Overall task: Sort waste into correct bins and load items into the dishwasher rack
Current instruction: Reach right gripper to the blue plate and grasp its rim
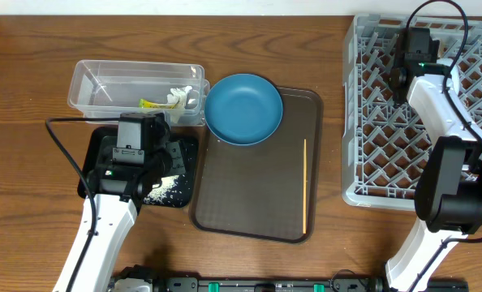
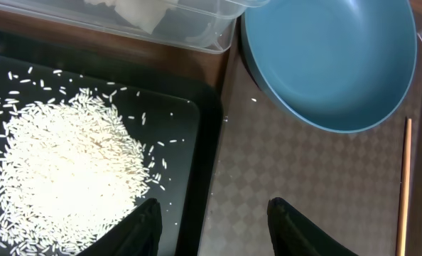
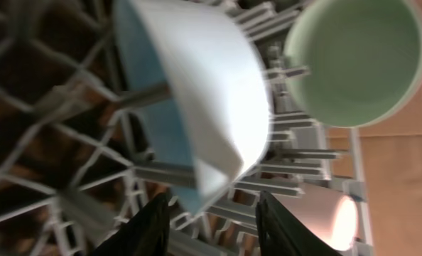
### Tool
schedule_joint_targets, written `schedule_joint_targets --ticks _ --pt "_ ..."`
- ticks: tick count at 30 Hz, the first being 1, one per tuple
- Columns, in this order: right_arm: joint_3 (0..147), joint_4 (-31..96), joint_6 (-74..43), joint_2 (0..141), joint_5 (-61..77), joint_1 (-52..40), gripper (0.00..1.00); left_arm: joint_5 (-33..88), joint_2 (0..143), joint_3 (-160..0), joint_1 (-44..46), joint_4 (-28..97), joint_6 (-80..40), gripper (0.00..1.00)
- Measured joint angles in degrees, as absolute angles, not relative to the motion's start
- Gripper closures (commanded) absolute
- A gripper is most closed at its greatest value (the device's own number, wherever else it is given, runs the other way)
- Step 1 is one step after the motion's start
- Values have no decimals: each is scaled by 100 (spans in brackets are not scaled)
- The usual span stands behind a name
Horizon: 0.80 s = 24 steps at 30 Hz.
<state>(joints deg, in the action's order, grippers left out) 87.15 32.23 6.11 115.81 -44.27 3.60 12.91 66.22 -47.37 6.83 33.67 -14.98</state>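
Note:
The clear tub (image 1: 103, 81) holds the yellow-green wrapper (image 1: 152, 103) and white tissue (image 1: 178, 95). The black tray (image 2: 197, 142) carries a heap of rice grains (image 2: 62, 171). My left gripper (image 2: 212, 213) is open and empty above the seam between the black tray and the brown tray. The blue dish (image 1: 243, 108) sits on the brown tray's far left corner, and the wooden stick (image 1: 305, 182) lies along its right side. My right gripper (image 3: 212, 203) is open over the grey rack (image 1: 371, 122), at the rim of a pale blue bowl (image 3: 197, 92) standing on edge. A mint bowl (image 3: 356, 57) stands beside it.
The brown serving tray (image 1: 249, 195) lies between the black tray and the rack. The right arm (image 1: 436, 105) reaches over the rack and partly hides the pale blue bowl in the overhead view. The rack's pegs (image 3: 296, 178) crowd below the right fingers.

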Motion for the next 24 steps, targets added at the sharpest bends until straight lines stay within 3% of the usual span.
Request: schedule_joint_targets --ticks 4,14,18,24 --pt "8702 3258 523 11382 -3625 360 49 1291 6622 -4737 683 3369 -1503 49" --pt "8729 3280 412 9791 12 -5 43 1291 6624 -4737 683 3389 -1503 48" --pt "8739 3385 292 9911 1192 -530 41 1291 6689 -4737 683 3393 -1503 48" --pt "8737 3487 178 10497 1612 -1223 42 1291 6862 -4737 683 3400 -1503 48"
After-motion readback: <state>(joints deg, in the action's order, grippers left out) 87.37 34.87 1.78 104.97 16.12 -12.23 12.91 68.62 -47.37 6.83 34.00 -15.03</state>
